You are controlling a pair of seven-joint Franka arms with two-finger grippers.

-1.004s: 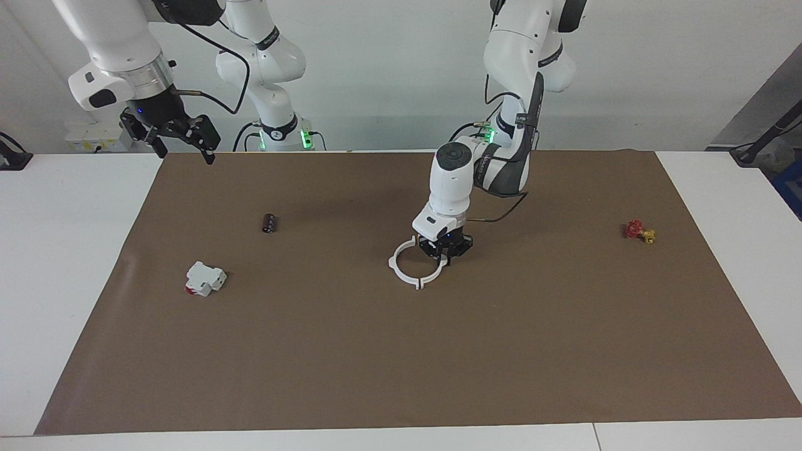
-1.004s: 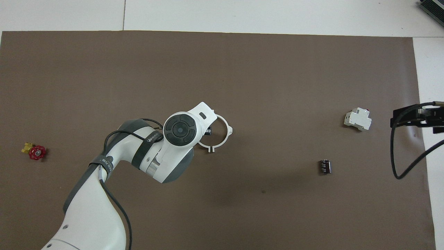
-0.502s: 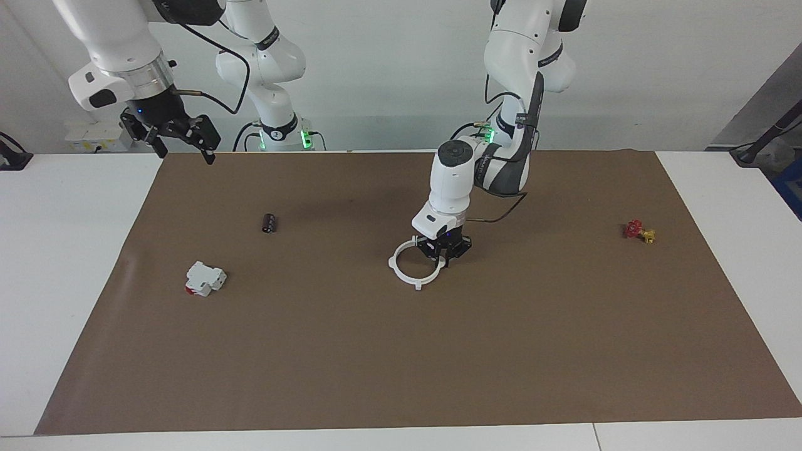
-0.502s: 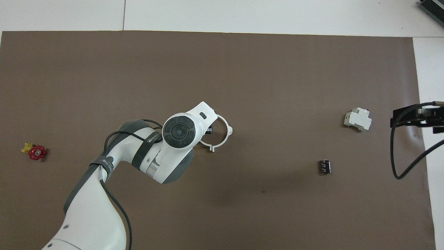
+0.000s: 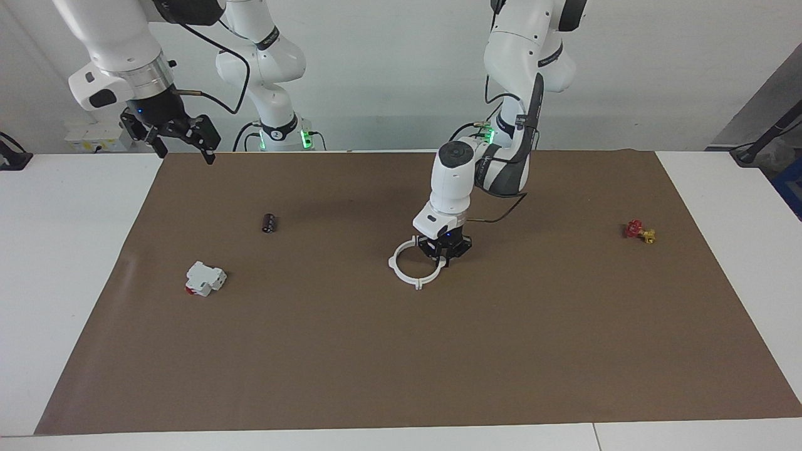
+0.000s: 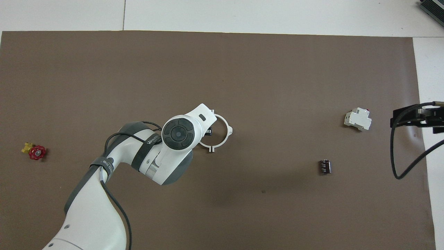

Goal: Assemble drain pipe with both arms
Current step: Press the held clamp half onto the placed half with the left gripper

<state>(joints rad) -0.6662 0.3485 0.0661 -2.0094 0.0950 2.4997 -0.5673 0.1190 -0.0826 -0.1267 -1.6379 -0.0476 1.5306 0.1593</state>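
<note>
The drain pipe (image 5: 401,270) lies flat in the middle of the brown mat (image 5: 401,363) as one white ring with small outward tabs. It also shows in the overhead view (image 6: 228,134). My left gripper (image 5: 444,258) is down at the ring's rim, on the side toward the left arm's end of the table. In the overhead view my left gripper (image 6: 208,131) is mostly hidden under its own wrist. My right gripper (image 5: 185,152) waits, open and empty, raised over the mat's edge at the right arm's end, and shows in the overhead view (image 6: 416,119).
A white box with a red mark (image 5: 205,279) (image 6: 357,119) and a small black cylinder (image 5: 270,222) (image 6: 324,166) lie toward the right arm's end. A red and yellow valve (image 5: 638,231) (image 6: 34,151) lies toward the left arm's end.
My left arm's wrist has shifted very slightly at the ring, and the ring has barely moved. The right arm has not moved.
</note>
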